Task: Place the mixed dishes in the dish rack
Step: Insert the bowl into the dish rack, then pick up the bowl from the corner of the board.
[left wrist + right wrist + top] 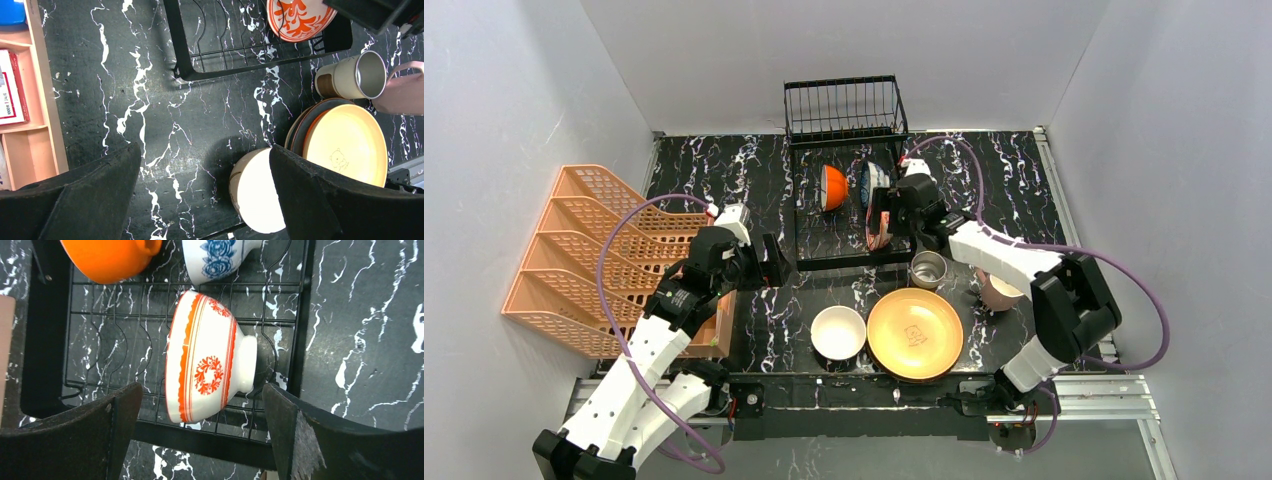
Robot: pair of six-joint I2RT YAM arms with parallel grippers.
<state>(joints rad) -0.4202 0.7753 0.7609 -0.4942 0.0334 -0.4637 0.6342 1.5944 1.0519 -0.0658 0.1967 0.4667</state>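
Visibly right fingers (65,440) wide apart, empty.

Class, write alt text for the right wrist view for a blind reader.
A red-flowered white bowl stands on edge in the wire rack, framed by the open right hand. An orange bowl and a blue-flowered bowl stand beyond.

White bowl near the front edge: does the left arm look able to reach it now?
Probably yes: the left fingers hang open close to the white bowl, with nothing standing between them.
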